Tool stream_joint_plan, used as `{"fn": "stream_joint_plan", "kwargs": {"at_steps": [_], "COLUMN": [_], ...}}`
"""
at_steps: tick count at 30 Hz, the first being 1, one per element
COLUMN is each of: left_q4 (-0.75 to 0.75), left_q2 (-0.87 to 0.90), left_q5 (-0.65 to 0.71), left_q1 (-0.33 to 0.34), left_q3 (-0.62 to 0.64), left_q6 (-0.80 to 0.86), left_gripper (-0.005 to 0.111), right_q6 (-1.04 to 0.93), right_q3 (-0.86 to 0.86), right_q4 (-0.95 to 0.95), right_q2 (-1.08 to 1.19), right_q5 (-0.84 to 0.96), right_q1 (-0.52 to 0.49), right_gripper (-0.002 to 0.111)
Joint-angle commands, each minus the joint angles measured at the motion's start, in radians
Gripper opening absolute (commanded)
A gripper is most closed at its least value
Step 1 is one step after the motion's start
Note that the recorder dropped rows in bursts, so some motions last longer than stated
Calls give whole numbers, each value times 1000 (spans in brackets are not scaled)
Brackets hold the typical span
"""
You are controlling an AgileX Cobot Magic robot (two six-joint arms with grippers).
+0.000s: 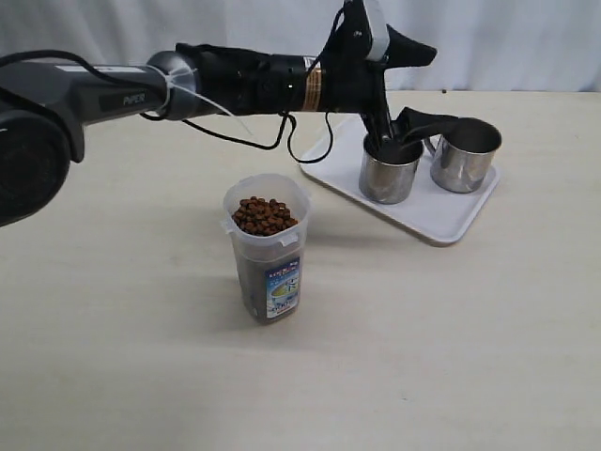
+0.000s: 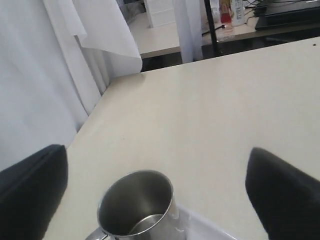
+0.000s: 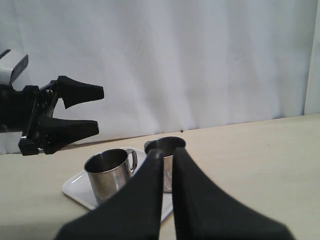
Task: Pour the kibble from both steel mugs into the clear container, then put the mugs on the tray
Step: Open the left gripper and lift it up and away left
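The kibble (image 1: 266, 215) sits heaped in the clear container (image 1: 270, 272), piled close to its rim. That jar stands upright on the pale worktop (image 1: 141, 357), well apart from the tray (image 1: 449, 224). Over on that white tray the two steel mugs stand upright, side by side and close together: the mug nearer the jar (image 1: 388, 177) and the other mug (image 1: 465, 160). The left wrist view looks down into one of them and finds a bare steel bottom. Just above the pair hangs the left pincer (image 1: 424, 86), jaws spread wide, nothing in its grip. Its lower finger reaches over the nearer mug's rim; whether it touches, I cannot tell. The right pincer (image 3: 167, 162) faces the tray from a distance, fingers pressed together, empty.
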Motion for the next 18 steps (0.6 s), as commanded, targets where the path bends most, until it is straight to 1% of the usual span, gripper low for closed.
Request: {"fn": "stream_joint_plan", "kwargs": {"at_steps": [1, 2, 3, 4, 6, 10, 12, 15, 18], "left_q4": [228, 284, 356, 356, 356, 356, 356, 356, 356], "left_q2": [-92, -105, -136, -152, -173, -226, -254, -293, -353], "left_q5": [-17, -17, -17, -23, -50, -50, -80, -60, -23], "left_q1": [8, 8, 8, 8, 11, 11, 15, 22, 50], "left_q3": [-8, -8, -8, -6, -6, -6, 4, 68, 164], "left_q6": [-187, -231, -318, -345, -345, -389, -396, -372, -330], "left_gripper": [61, 55, 37, 22, 0, 0, 0, 0, 0], "right_q6": [0, 0, 0, 0, 0, 0, 0, 0, 0], "right_q3": [5, 5, 5, 5, 5, 5, 5, 5, 5], "right_q4": [2, 2, 2, 2, 2, 2, 2, 2, 2], "right_q2": [-4, -4, -4, -4, -4, -4, -4, -4, -4], "right_q5": [3, 3, 3, 3, 3, 3, 3, 3, 3], "right_q1": [-7, -7, -7, -7, -7, -7, -7, -7, -7], "right_gripper": [5, 5, 5, 5, 5, 5, 5, 5, 5]}}
